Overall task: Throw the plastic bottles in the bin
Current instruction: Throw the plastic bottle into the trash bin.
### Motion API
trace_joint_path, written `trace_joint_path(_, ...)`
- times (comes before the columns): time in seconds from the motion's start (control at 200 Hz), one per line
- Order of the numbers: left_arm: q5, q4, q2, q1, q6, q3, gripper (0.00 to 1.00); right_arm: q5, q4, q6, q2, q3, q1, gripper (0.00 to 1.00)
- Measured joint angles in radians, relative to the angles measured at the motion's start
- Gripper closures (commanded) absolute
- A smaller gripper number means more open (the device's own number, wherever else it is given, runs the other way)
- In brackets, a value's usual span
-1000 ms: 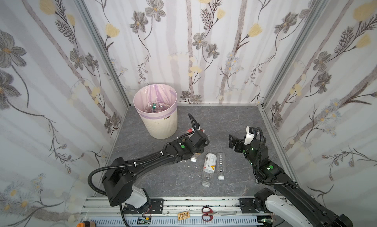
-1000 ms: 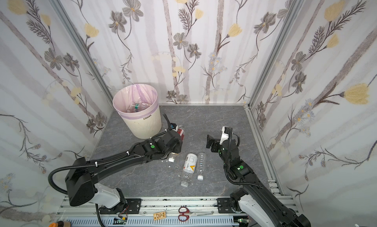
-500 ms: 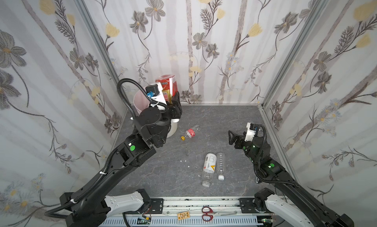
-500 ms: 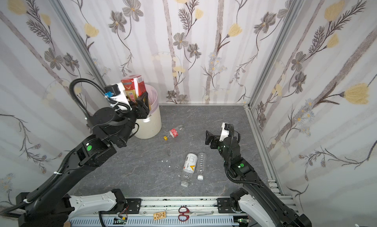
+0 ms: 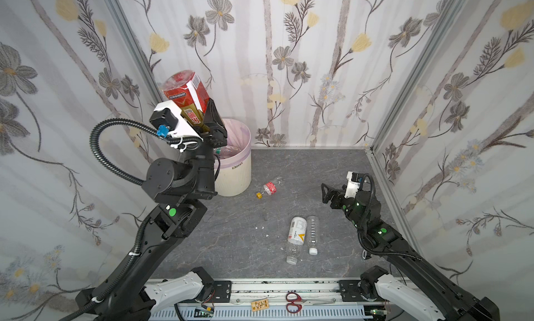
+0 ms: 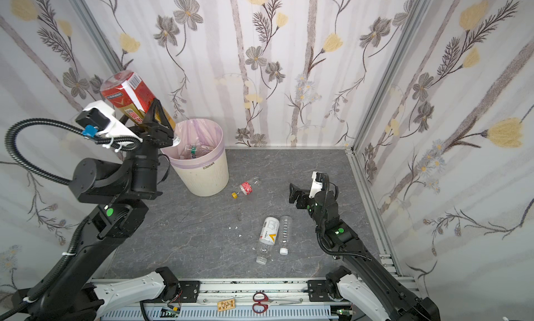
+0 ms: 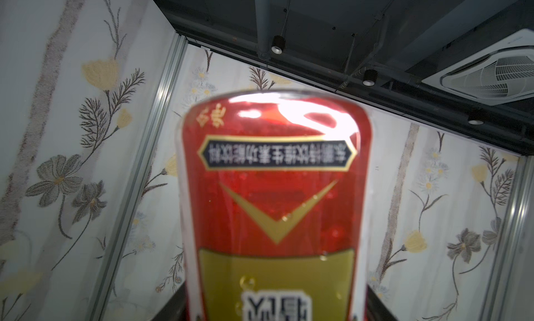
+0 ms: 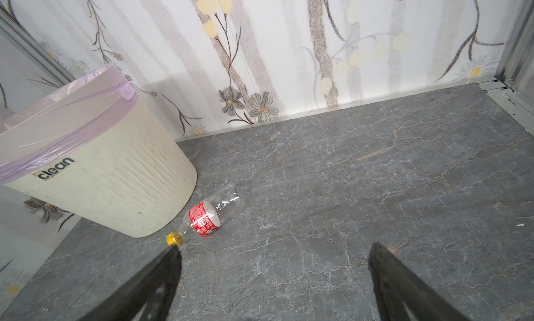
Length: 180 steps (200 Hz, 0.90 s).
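Observation:
My left gripper [image 5: 195,114] [image 6: 138,116] is raised over the left rim of the bin [image 5: 234,172] [image 6: 208,175] and shut on a large red-and-gold labelled plastic bottle [image 5: 185,91] [image 6: 127,91] [image 7: 271,204], held cap down. The cream bin [image 8: 101,175] has a pink liner and several bottles [image 6: 196,152] inside. On the floor lie a small red-label bottle with a yellow cap [image 5: 268,188] [image 8: 206,215], a white-yellow label bottle [image 5: 296,235] and a clear white-capped bottle [image 5: 312,233]. My right gripper [image 5: 326,193] [image 8: 274,248] hovers open and empty, right of them.
Red-handled scissors [image 5: 293,300] and a small tag [image 5: 258,305] lie on the front rail. Flowered walls close in the grey floor [image 5: 318,172] on three sides. Small white crumbs [image 5: 261,227] are scattered mid-floor.
My left arm has swung up from the floor bottles to above the bin, carrying the red-and-gold bottle. The small red-label bottle now lies uncovered. The right arm has barely moved.

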Motion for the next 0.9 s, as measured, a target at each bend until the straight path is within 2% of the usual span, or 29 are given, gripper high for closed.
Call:
trace_joint_path(0.055, 0.008, 0.003, 0.052, 0.065, -0.007, 0.018, 0.4, -0.011, 0.0, 0.002, -0.001, 0.001, 0.0, 0.0)
trace_joint_path(0.105, 0.023, 0.0, 0.096, 0.136, -0.032, 0.036, 0.25, -0.017, -0.002, 0.003, -0.008, 0.0, 0.001, 0.0)
trace_joint_path(0.185, 0.062, -0.04, 0.179, 0.264, -0.119, 0.091, 0.23, -0.018, -0.001, 0.01, -0.029, -0.005, 0.001, 0.0)
trace_joint_path(0.24, 0.099, -0.064, 0.25, 0.347, -0.182, 0.134, 0.01, -0.018, -0.002, 0.01, -0.046, -0.013, 0.001, 0.0)
trace_joint_path(0.315, 0.173, -0.158, 0.388, 0.45, -0.288, 0.239, 0.0, -0.018, -0.009, 0.01, -0.069, -0.023, 0.001, 0.0)
trace_joint_path(0.37, 0.24, -0.241, 0.491, 0.488, -0.342, 0.325, 0.0, -0.016, -0.013, 0.01, -0.086, -0.03, 0.001, 0.0)
trace_joint_path(0.49, 0.361, -0.442, 0.553, 0.48, -0.427, 0.377, 0.0, -0.014, -0.016, 0.01, -0.11, -0.044, 0.001, 0.0)
trace_joint_path(0.659, 0.42, -0.452, 0.463, 0.46, -0.491, 0.387, 0.0, -0.011, -0.012, 0.01, -0.102, -0.054, 0.001, 0.0)
trace_joint_path(0.789, 0.448, -0.443, 0.372, 0.393, -0.505, 0.305, 0.0, -0.013, -0.008, 0.014, -0.06, -0.059, 0.001, 0.0)
trace_joint_path(0.899, 0.447, -0.426, 0.286, 0.314, -0.509, 0.172, 0.0, -0.02, -0.003, 0.019, -0.023, -0.059, 0.002, 0.0)
